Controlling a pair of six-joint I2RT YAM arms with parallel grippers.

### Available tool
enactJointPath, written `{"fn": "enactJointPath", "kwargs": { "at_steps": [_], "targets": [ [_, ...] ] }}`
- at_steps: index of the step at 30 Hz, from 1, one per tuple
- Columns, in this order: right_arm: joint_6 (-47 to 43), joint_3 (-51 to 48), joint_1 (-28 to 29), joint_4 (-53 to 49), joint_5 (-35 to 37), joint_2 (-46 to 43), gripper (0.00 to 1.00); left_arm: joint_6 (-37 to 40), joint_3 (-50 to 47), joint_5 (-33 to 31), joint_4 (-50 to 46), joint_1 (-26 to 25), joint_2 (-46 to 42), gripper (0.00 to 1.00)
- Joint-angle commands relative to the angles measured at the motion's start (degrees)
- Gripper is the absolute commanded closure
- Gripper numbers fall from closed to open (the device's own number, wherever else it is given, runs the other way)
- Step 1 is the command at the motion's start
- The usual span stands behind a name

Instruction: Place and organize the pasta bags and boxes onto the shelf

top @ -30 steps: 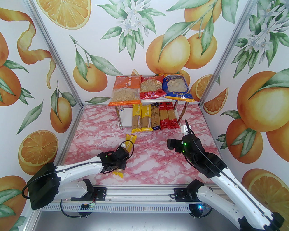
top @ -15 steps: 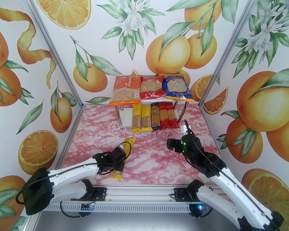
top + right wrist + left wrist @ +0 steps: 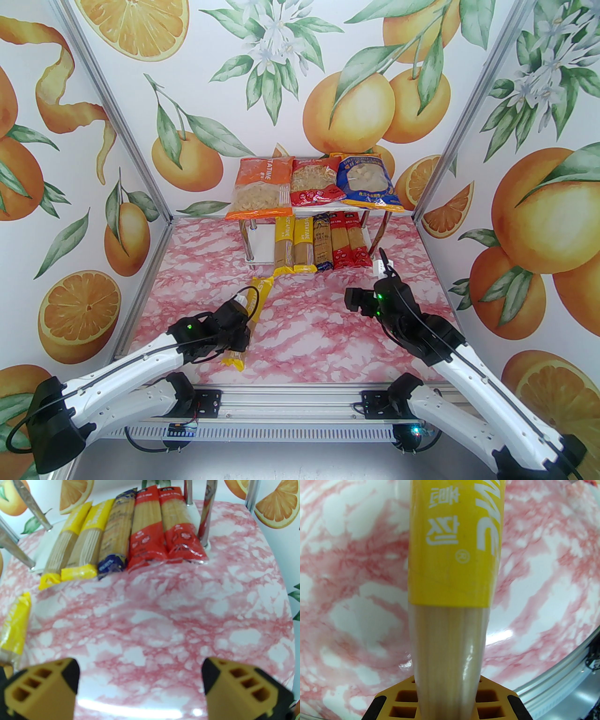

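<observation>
yellow pack (image 3: 261,290), left hand (image 3: 447,698) clamped (mid-length)

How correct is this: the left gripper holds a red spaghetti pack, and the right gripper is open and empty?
One detail is wrong: the spaghetti pack in the left gripper is yellow, not red, as the left wrist view shows. The right gripper is open and empty, as you said.
</observation>
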Motion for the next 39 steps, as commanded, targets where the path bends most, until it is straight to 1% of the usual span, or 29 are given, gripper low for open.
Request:
{"fn": "enactJointPath", "kwargs": {
  "at_steps": [1,4,8,12,25,31,32,39],
  "targets": [
    [0.0,1.0,-0.4,0.8,-1.0,0.2,0.09,2.1,5.4,-0.9,3.3,1.3,-2.8,1.00],
    [-0.1,1.1,-0.4,0.8,-1.1,0.2,0.09,2.5,6.5,-0.8,3.7,2.6,-3.7,1.00],
    [-0.1,1.2,-0.4,1.3,-1.5,0.6,0.09,3.9,7.3,0.7,8.3,6.0,-3.2,1.00],
    [-0.2,1.4,-0.4,1.7,-1.8,1.3,0.09,5.2,7.9,4.7,14.2,9.0,-0.1,1.00],
    [-1.8,2.0,-0.4,1.8,-1.5,1.9,0.09,11.6,15.1,6.4,22.6,15.8,11.7,1.00],
    [-2.3,2.4,-0.4,1.3,-1.2,1.8,0.09,12.9,17.5,6.9,24.5,17.1,16.0,1.00],
    [-2.4,2.3,-0.4,1.4,-1.2,1.5,0.09,13.3,18.9,6.9,26.0,17.7,18.4,1.00],
    [-2.9,2.5,-0.4,1.5,-1.6,2.4,0.09,14.3,25.1,7.3,28.5,18.5,26.4,1.00]
  ]
}}
